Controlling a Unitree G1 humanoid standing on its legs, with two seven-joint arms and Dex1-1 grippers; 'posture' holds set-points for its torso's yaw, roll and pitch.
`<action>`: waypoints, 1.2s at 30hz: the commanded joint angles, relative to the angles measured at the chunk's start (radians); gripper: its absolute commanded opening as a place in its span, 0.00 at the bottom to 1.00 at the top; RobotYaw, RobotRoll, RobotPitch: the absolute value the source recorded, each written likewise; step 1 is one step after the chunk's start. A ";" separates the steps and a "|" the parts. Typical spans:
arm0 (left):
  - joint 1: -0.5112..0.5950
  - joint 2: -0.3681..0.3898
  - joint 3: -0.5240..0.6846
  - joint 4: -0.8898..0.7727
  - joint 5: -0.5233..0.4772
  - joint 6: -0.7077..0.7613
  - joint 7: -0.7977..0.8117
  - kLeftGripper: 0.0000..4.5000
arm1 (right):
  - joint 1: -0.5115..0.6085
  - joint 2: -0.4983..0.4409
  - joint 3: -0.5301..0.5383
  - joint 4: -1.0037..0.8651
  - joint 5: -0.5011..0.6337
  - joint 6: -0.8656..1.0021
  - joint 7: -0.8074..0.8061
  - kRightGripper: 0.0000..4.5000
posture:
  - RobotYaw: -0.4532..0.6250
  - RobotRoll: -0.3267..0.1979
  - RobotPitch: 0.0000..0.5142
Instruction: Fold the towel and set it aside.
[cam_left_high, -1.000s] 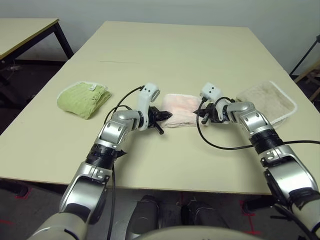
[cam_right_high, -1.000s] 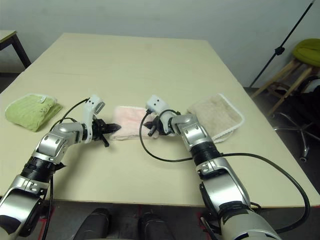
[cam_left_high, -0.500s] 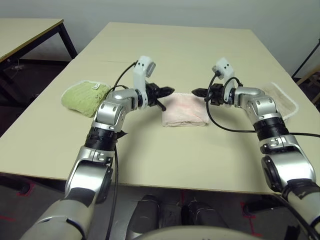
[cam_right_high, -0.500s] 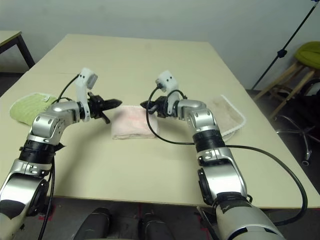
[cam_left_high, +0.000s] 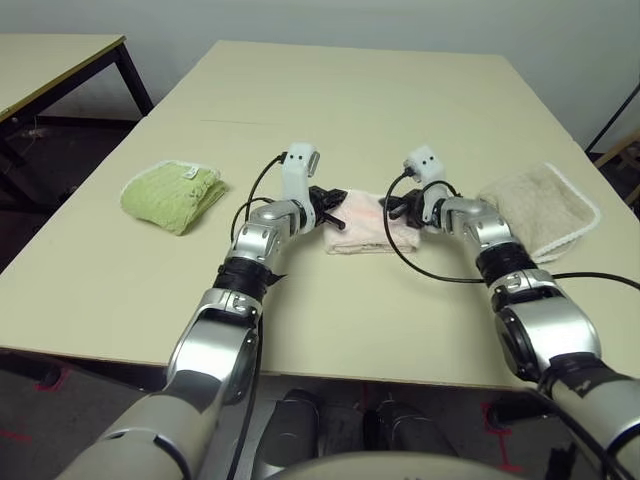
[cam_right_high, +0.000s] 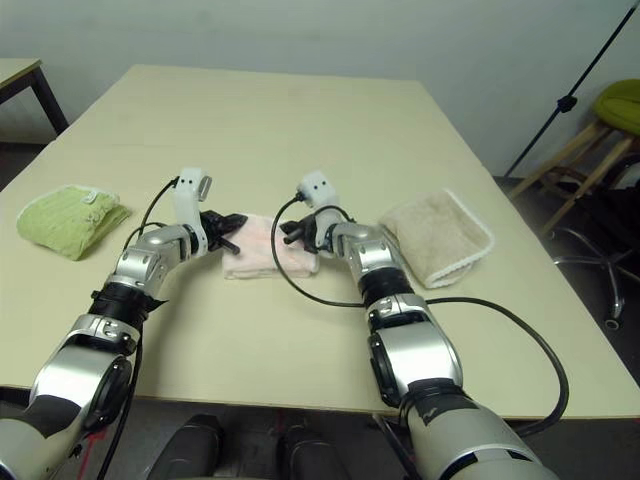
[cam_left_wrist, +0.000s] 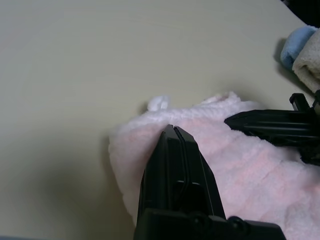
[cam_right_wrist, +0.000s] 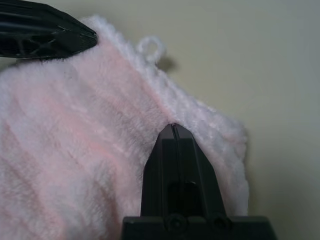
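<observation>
The folded pink towel (cam_left_high: 368, 222) lies on the table (cam_left_high: 360, 110) between my two grippers. My left gripper (cam_left_high: 335, 206) rests over its left edge, fingers pressed together and gripping nothing. My right gripper (cam_left_high: 394, 209) rests over its right edge, fingers likewise pinched together on nothing. From left to right I count four towels: one folded green towel (cam_left_high: 170, 196) well off to the left, the one pink towel in the middle, and one folded beige towel (cam_left_high: 539, 207) with a blue one on the right. Both my forearms reach forward and angle inward, their tips pointing toward each other and slightly down.
</observation>
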 joint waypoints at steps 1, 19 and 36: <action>0.019 -0.009 -0.014 0.026 0.027 -0.020 0.005 0.01 | 0.019 -0.007 0.003 0.059 -0.030 -0.020 -0.018 0.00 | 0.52 0.62 0.12; 0.041 0.189 0.140 -0.346 -0.216 0.415 -0.140 0.71 | 0.059 -0.255 -0.074 -0.380 0.100 0.146 0.269 0.60 | 0.51 0.62 0.12; -0.037 0.190 0.222 -0.025 -0.320 0.691 -0.149 1.00 | 0.285 -0.536 -0.008 -0.811 0.114 0.285 0.501 1.00 | 0.48 0.62 0.13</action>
